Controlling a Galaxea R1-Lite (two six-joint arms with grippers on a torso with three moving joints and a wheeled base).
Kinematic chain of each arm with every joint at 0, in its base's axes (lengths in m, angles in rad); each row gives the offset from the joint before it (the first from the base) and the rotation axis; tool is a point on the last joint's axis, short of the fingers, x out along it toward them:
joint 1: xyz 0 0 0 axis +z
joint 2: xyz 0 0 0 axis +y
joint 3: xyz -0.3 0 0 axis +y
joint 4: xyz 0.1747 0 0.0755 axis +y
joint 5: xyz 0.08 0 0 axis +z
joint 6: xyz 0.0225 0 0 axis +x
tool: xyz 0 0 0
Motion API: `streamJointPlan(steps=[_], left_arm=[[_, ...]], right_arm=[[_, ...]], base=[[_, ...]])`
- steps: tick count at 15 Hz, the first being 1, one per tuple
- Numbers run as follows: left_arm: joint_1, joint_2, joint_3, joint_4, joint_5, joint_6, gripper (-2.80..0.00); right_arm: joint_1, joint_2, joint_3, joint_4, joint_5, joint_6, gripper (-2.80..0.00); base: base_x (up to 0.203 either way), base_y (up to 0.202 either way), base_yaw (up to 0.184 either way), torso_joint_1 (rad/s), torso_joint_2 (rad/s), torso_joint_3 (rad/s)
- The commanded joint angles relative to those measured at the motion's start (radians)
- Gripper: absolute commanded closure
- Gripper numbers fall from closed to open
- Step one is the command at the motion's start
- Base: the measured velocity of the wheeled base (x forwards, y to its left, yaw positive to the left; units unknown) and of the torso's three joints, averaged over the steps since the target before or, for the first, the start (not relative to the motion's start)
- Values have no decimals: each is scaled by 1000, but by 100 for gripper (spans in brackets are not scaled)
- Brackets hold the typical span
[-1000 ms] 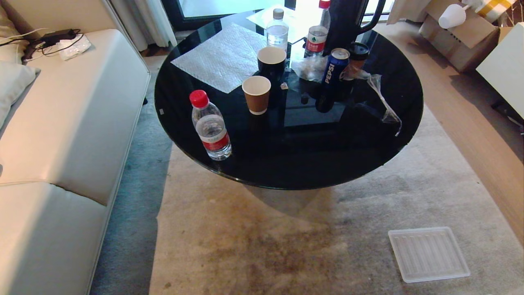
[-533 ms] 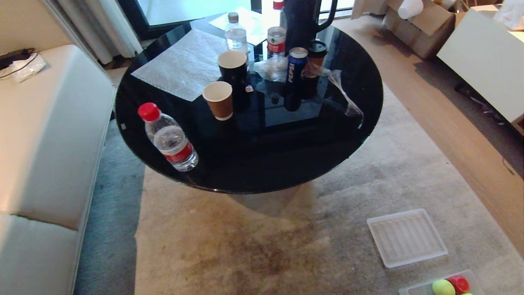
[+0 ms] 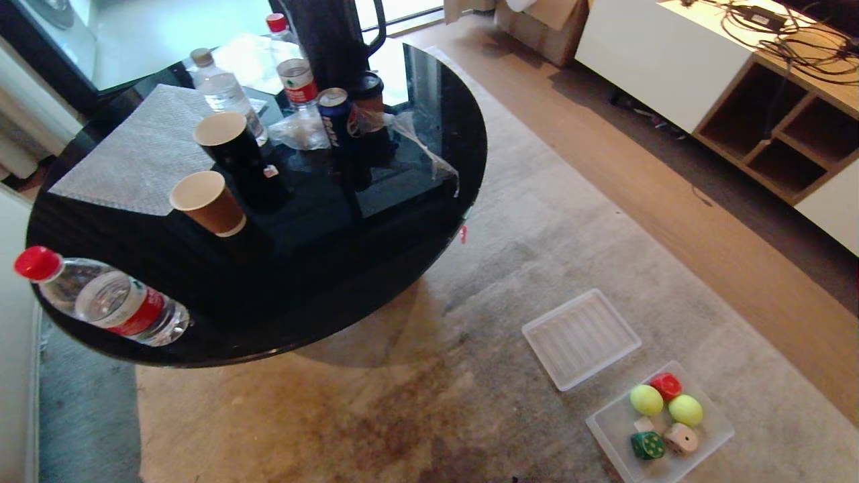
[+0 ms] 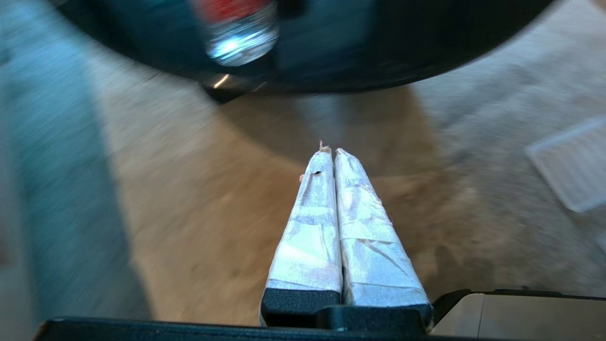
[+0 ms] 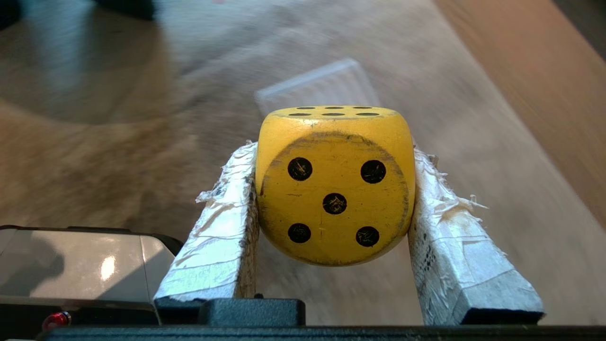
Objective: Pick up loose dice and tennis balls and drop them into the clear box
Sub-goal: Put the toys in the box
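My right gripper (image 5: 334, 151) is shut on a yellow die (image 5: 335, 184) with dark pips, held above the carpet. On the carpet at the lower right of the head view stands the clear box (image 3: 717, 424). Inside it lie two tennis balls (image 3: 646, 399) (image 3: 685, 410), a red die (image 3: 666, 385), a dark green die (image 3: 647, 445) and a beige die (image 3: 680, 439). My left gripper (image 4: 330, 151) is shut and empty over the carpet near the table. Neither arm shows in the head view.
A flat ribbed clear lid (image 3: 580, 338) lies on the carpet just beyond the box. A round black glass table (image 3: 402, 221) carries bottles, paper cups and a can. A white and wood cabinet (image 3: 738, 80) stands at the far right on the wood floor.
The whole head view has swung to the right: the sofa has almost left the picture, and the box with its balls and dice has come fully into view. The arms have moved a little.
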Motion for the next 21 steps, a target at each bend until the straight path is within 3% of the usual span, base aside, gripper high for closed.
streamJointPlan(steps=[1, 10, 21], left_arm=[[1, 0, 0, 0, 1, 0, 0], [1, 0, 0, -2, 1, 0, 0], [1, 2, 0, -2, 1, -2, 0]], right_arm=[[0, -1, 0, 1, 1, -1, 0], [0, -1, 0, 1, 1, -1, 0], [0, -1, 0, 1, 1, 1, 0]], base=[[-1, 11, -166, 3, -2, 6], [1, 10, -143, 2, 4, 5], [0, 0, 0, 0, 2, -49]])
